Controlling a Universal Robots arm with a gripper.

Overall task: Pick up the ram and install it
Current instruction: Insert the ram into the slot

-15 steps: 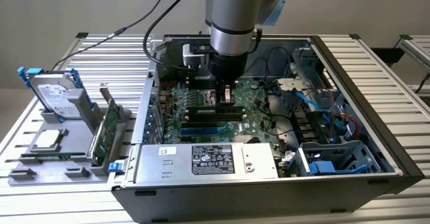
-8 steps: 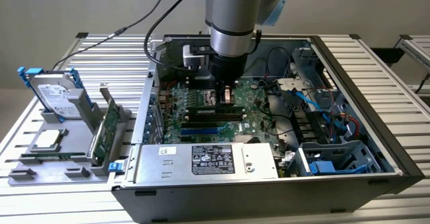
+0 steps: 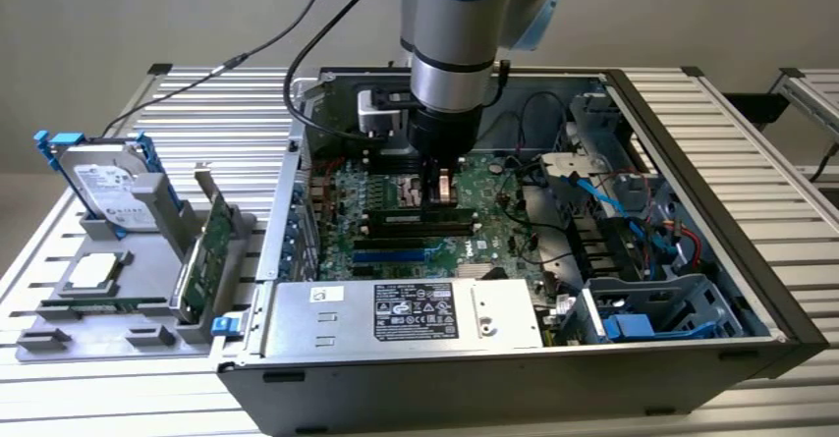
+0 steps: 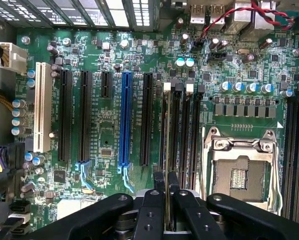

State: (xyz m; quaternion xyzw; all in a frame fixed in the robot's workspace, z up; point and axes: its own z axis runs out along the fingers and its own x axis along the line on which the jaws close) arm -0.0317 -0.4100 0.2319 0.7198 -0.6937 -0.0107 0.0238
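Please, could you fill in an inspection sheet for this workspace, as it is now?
Surface: slatted metal table carrying an open computer case.
Job's things: the ram stands edge-on over the motherboard, in line with a memory slot; whether it is seated cannot be told.
Clutter: grey tray with a hard drive and an expansion card.
Grippers: gripper shut on the ram.
Cables: blue cable inside the case; black cable by the arm.
Surroundings: plain wall behind; another metal frame at the right edge.

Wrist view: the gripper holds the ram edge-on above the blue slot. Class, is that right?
Not quite. In the wrist view the gripper holds the ram edge-on above the black slots beside the CPU socket, not the blue slot.
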